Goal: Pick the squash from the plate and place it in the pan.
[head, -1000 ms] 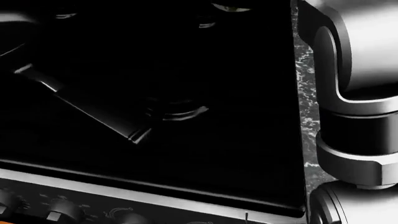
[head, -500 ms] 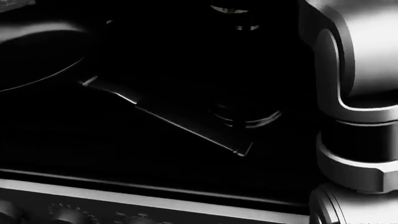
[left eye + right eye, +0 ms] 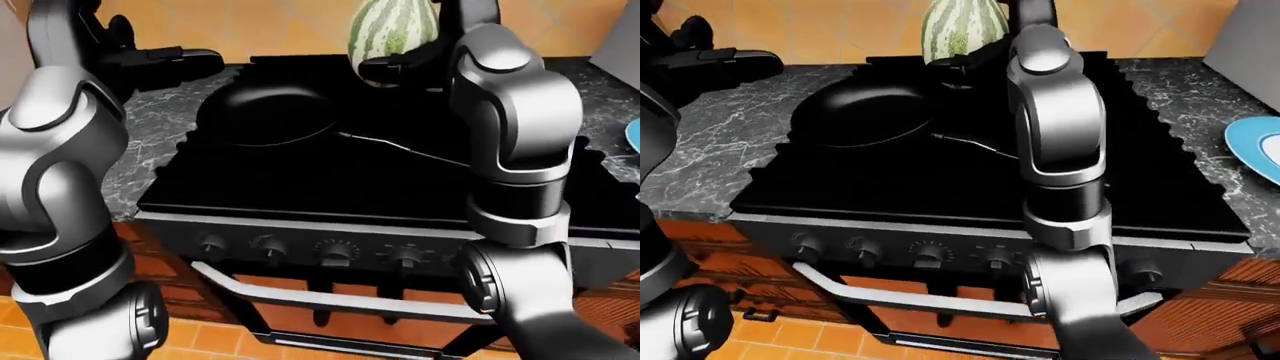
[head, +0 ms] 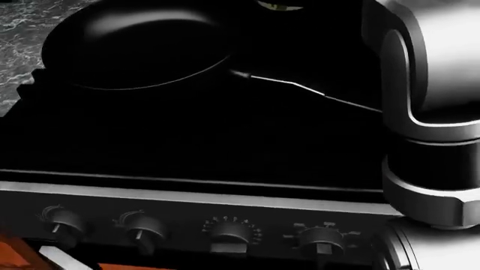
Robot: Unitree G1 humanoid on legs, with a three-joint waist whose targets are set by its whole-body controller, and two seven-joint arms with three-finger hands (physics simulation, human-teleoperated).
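Left hand: up at left over the counter, fingers loose, nothing in them. Pan: on the stove, bare, handle trailing right. Squash: aloft just right of the pan, clasped by the right hand. Long axis upright, tip cropped. Plate: far right. Risk: letting go here, off-centre, likely strikes the rim or handle and rolls off.

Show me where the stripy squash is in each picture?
Left-eye view: squash at top centre, held in the right hand.
Head view: only a sliver at the top edge.
Right-eye view: top, left of centre.
Shared landmark: the black pan, below-left of it.
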